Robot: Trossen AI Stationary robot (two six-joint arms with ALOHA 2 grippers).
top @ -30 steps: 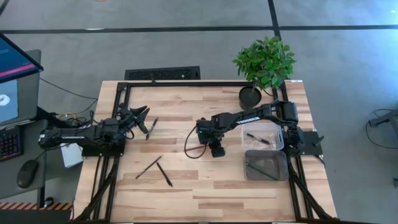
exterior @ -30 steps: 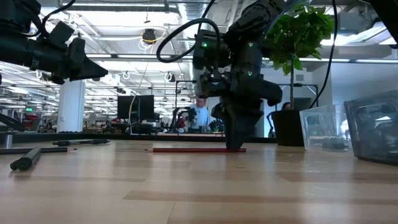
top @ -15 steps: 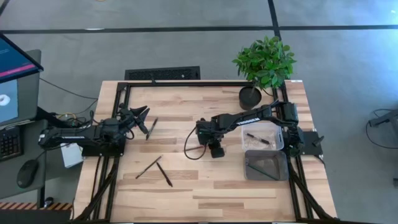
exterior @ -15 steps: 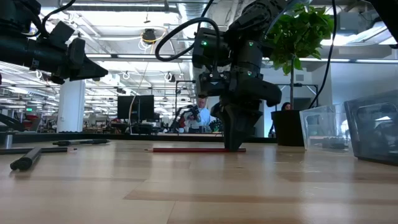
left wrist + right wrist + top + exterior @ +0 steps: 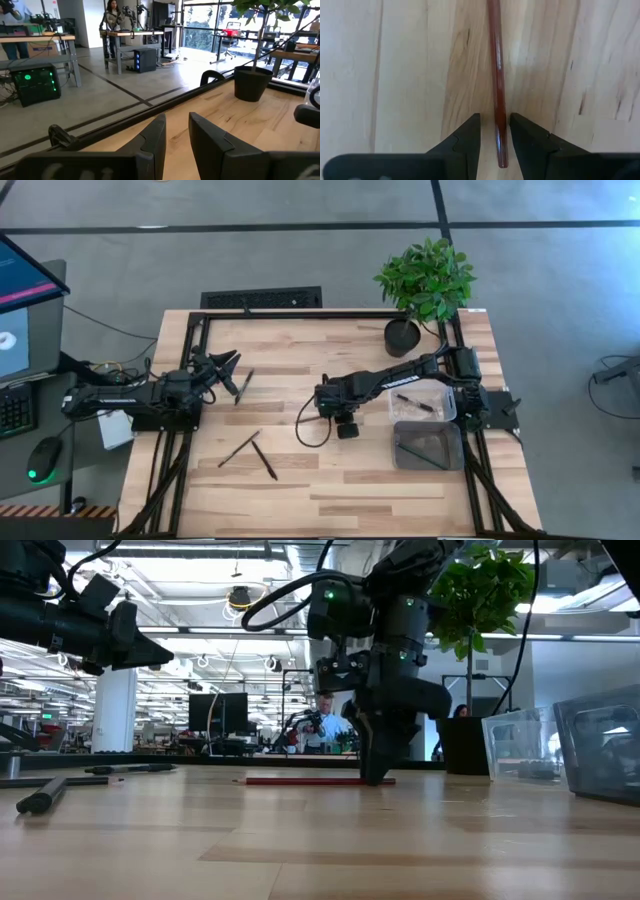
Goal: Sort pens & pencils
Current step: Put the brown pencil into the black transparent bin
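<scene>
A reddish-brown pencil (image 5: 496,75) lies flat on the wooden table, and it also shows in the low view (image 5: 310,780). My right gripper (image 5: 494,135) points straight down at mid-table (image 5: 347,426). It is open, with one finger on each side of the pencil near its end and a sliver of table showing between. Dark pens lie on the table's left half: one (image 5: 244,385) beside my left gripper and two (image 5: 240,448) (image 5: 265,460) nearer the front. My left gripper (image 5: 225,365) hovers open and empty above the table's left side.
A clear bin (image 5: 422,400) holding a dark pen and a grey bin (image 5: 428,445) stand at the table's right edge. A potted plant (image 5: 425,280) is at the far right corner. A black cable loop (image 5: 312,420) hangs beside the right wrist. People show in the room behind.
My right arm's wrist has drifted a little toward the table's near edge, while its fingertips have stayed down at the pencil's end. The pencil has not moved.
</scene>
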